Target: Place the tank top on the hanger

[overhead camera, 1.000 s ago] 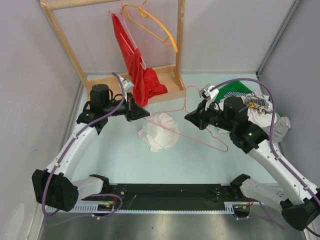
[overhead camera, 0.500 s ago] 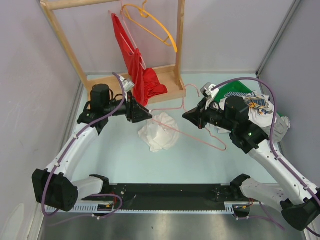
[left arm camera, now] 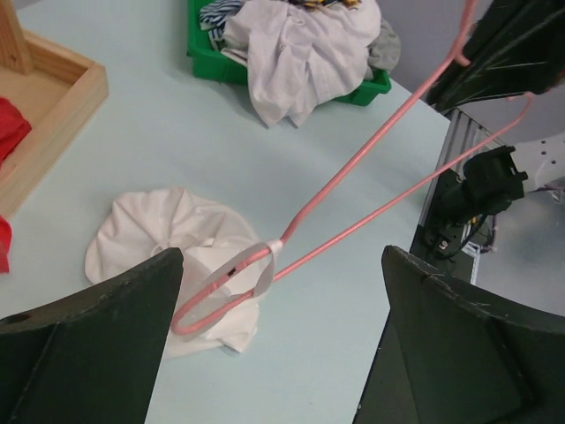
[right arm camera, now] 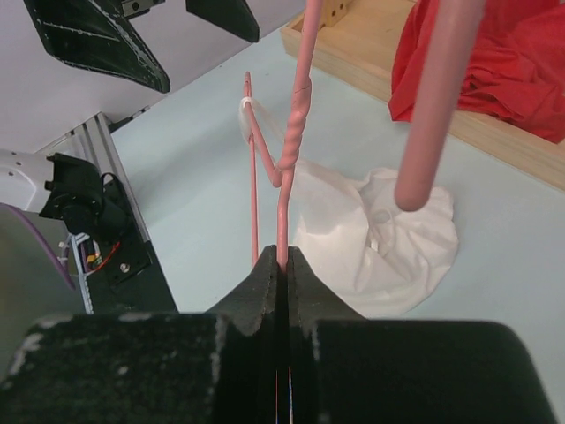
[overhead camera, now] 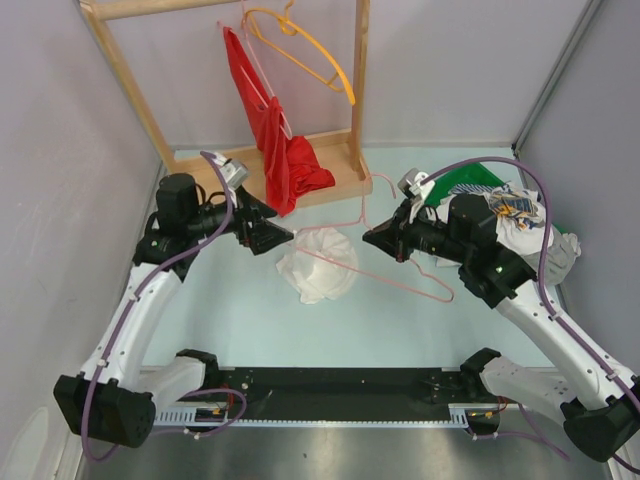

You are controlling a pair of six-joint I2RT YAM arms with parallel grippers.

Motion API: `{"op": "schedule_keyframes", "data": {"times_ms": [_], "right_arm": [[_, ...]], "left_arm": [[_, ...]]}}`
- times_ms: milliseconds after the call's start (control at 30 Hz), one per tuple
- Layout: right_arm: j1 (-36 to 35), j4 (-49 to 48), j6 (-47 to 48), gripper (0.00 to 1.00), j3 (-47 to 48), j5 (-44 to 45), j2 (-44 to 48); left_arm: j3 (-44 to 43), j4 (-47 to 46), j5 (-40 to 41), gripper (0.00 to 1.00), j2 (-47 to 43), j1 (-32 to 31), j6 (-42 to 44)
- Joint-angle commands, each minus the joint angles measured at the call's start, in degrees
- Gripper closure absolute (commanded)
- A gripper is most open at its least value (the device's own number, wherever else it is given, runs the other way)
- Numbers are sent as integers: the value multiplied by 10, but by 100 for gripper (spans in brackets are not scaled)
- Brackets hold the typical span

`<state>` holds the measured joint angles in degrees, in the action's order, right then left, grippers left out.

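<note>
Pink hanger (right arm camera: pixel 285 208) in right gripper (right arm camera: pixel 282 265)

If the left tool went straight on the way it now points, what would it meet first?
Probably the rounded corner of the pink hanger, then the tank top beneath it; depth is unclear.

We note the hanger (right arm camera: pixel 294 141): thin pink wire, smooth, slight sheen, twisted at the neck. Tank top (left arm camera: pixel 150 230): thin white cloth, matt, crumpled. Table (overhead camera: pixel 250 310): pale, smooth, matt. Rack (overhead camera: pixel 360 70): bare light wood. Red garment (overhead camera: pixel 265 120): soft cloth, folds catching a little light. Bin (left arm camera: pixel 203 57): glossy green plastic. Left gripper (left arm camera: pixel 282 256): matt black plastic, faintly grained.
</note>
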<state>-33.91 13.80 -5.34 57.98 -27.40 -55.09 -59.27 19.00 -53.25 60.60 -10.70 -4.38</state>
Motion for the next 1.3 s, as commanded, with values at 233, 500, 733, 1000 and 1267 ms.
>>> {"op": "schedule_keyframes", "data": {"times_ms": [233, 500, 733, 1000, 1267], "right_arm": [[-5, -125, -33, 100, -6, -150, -30], [-25, -172, -44, 100, -1, -194, -69], [-30, -167, -38, 100, 7, -204, -80], [-30, -161, -33, 100, 14, -216, -87], [-28, -147, -19, 100, 14, -204, -99]], "left_arm": [[16, -92, -123, 5, -23, -6, -15], [19, -92, -138, 9, -7, -49, -19], [18, -86, -167, 23, 8, -75, -16], [2, -23, -165, 55, 26, -103, 31], [5, -16, -146, 100, 15, -105, 43]]}}
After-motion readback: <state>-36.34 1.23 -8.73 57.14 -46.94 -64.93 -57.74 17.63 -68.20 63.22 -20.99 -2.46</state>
